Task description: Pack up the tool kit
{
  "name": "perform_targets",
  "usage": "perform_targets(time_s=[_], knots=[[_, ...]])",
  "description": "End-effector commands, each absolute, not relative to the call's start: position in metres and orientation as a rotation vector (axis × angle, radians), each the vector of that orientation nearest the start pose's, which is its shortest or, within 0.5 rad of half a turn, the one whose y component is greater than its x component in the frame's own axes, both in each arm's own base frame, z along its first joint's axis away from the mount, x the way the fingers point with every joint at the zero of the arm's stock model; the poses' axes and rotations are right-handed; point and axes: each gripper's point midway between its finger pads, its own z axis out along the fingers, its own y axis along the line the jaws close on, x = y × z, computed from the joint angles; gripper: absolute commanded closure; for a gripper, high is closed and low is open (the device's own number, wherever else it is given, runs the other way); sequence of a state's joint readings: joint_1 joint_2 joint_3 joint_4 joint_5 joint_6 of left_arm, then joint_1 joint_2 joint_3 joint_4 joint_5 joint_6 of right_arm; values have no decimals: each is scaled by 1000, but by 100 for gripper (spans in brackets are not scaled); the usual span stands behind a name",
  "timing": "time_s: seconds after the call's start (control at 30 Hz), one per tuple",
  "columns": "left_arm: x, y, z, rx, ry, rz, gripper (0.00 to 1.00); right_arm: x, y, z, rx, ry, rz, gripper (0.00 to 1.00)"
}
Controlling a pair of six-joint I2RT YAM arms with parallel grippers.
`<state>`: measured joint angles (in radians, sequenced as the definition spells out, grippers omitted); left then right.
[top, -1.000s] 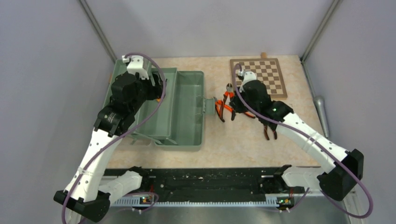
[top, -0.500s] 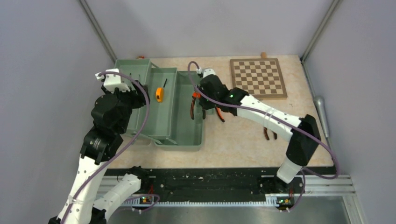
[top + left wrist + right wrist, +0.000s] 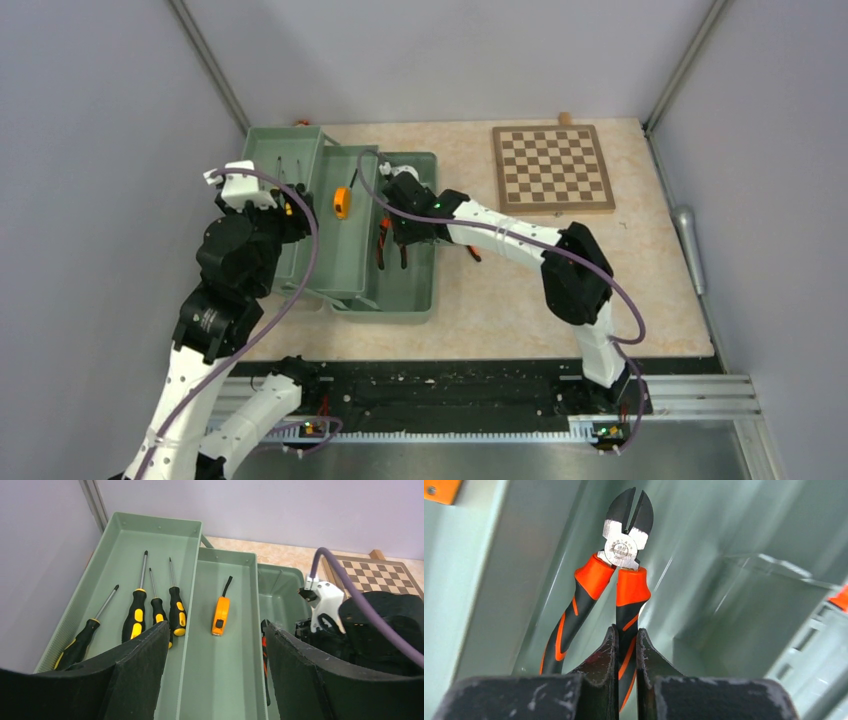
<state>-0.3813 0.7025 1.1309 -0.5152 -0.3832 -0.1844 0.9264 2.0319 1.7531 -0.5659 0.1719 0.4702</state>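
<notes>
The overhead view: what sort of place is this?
Likely a robot test booth: plain grey panels wall in a small table, two arms bolted to a rail, toolbox and chessboard as props.

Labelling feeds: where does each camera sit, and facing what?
Top external: above, behind the bases, looking down on toolbox and chessboard; left arm, right arm show.
Left wrist: on the left arm, facing screwdrivers and tape measure; left gripper open.
Right wrist: on the right arm, looking into the toolbox; right gripper shut on pliers.
Shared: tape measure, in top and left wrist.
</notes>
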Motion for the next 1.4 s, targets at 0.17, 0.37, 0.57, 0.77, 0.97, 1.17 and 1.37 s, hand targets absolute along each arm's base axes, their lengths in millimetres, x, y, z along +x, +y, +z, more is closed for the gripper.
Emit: perform_targets(time_s=[0.17,0.37,0.57,0.77,0.97,1.17,1.37], knots=[[252,-34,386,-157,1585,-119,25,324,463,106,-336,2443,646,100],[250,-34,384,-155,1593,-119,25,328,459,79,-279,2466,602,94],[252,-37,383,-154,1599,-135,25,331,458,85,-284,2441,594,71],[256,-42,384,-146,1604,-149,25,335,453,108,-286,2387,588,59],[259,-43,386,-143,1606,-151,25,343,427,164,-301,2246,513,53],[265,-54,382,-127,1629,-191,25,348,376,206,-307,2160,427,44],[275,-70,372,-88,1677,-240,25,360,291,210,-188,2158,338,43]])
